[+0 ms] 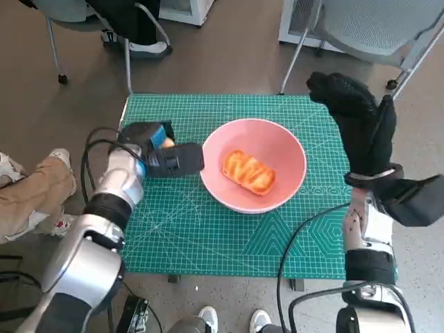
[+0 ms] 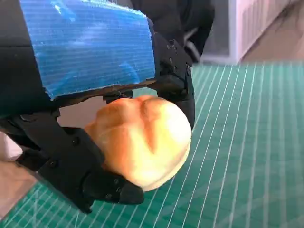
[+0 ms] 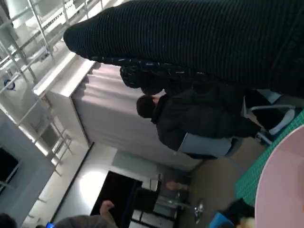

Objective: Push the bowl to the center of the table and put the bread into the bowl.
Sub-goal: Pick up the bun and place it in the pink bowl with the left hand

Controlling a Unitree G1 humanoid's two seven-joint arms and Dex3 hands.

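Green cutting mat (image 1: 208,229) on a small table. Pink bowl (image 1: 253,165) mid-mat, one pastry (image 1: 248,172) already inside. Left hand (image 1: 156,154) just left of the rim, fingers (image 2: 90,175) clamped round a bread roll (image 2: 142,142). Right hand (image 1: 357,121) raised by the far right corner, nothing visibly held, finger spread unclear. Next up probably: carry roll rightward over the rim.

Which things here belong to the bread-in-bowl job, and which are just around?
Job: pink bowl, striped bread already inside it, round bread held by left hand, right hand raised.
Around: green mat, chairs, seated person.
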